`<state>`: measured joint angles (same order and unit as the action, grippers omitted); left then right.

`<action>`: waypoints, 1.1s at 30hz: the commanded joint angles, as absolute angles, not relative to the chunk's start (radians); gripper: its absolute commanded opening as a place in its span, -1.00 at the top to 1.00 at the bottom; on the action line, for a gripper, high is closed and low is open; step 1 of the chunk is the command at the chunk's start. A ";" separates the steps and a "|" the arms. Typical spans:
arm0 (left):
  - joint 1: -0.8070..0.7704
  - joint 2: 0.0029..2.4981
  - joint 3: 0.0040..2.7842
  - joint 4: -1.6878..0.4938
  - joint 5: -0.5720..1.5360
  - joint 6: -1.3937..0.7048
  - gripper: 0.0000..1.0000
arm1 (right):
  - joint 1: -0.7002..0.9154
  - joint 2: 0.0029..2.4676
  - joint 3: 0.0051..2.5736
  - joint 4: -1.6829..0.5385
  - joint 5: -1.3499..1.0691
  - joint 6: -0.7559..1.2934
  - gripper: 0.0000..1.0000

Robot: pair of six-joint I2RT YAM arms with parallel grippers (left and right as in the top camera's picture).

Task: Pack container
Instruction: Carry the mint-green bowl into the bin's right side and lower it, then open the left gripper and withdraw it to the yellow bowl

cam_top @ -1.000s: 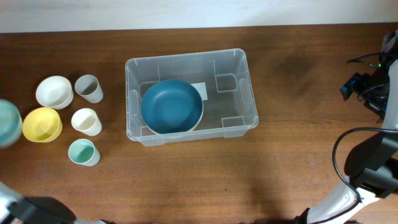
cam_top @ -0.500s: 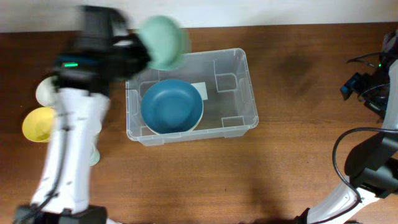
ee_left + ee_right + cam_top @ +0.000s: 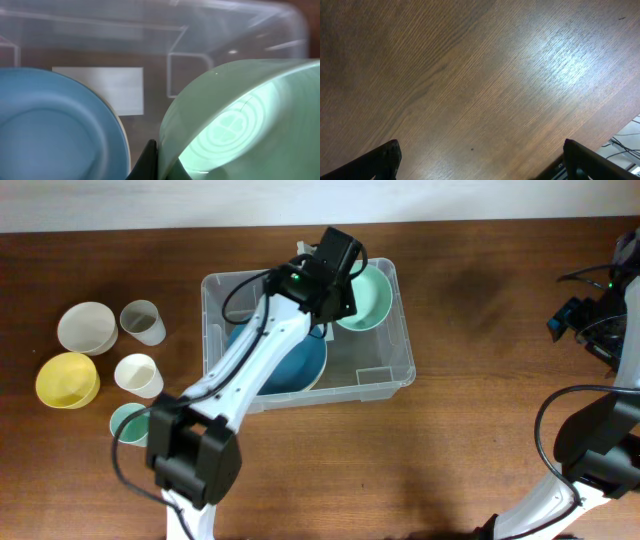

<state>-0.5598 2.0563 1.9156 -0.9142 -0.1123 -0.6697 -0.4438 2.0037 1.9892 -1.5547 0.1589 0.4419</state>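
Observation:
The container (image 3: 383,384) is a large clear bin in the middle of the table, with a white label (image 3: 100,87) on its base. A blue bowl (image 3: 300,372) lies in its left half, partly under my left arm. My left gripper (image 3: 335,288) is shut on the rim of a mint-green bowl (image 3: 366,296), which hangs tilted over the bin's right half. In the left wrist view one dark finger (image 3: 149,161) presses the outside of the green bowl (image 3: 240,120), next to the blue bowl (image 3: 55,125). My right gripper (image 3: 480,167) stands wide open over bare wood.
Left of the bin stand a white bowl (image 3: 87,327), a yellow bowl (image 3: 67,379), a grey cup (image 3: 143,322), a white cup (image 3: 138,375) and a mint cup (image 3: 126,422) partly behind my left arm's base. My right arm (image 3: 600,315) is at the table's right edge.
My left arm has swung from the table's left edge across to the container, carrying the mint-green bowl over the bin's right half. The right arm has not moved.

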 commanded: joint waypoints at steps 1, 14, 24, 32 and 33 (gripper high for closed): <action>-0.556 2.117 1.924 -0.909 -0.139 -0.654 0.94 | -0.445 2.003 1.986 -1.555 0.165 0.450 -0.98; -0.556 2.197 1.923 -0.907 -0.097 -0.654 0.78 | -0.445 2.003 1.986 -1.555 0.165 0.450 -0.97; -0.557 2.197 1.923 -0.909 -0.090 -0.638 0.38 | -0.445 2.003 1.986 -1.555 0.165 0.450 -0.98; -0.545 2.197 2.022 -0.971 -0.088 -0.464 -0.89 | -0.445 2.003 1.986 -1.555 0.165 0.450 -0.98; -0.535 2.197 2.079 -1.016 -0.089 -0.465 -0.93 | -0.445 2.003 1.986 -1.555 0.165 0.450 -0.98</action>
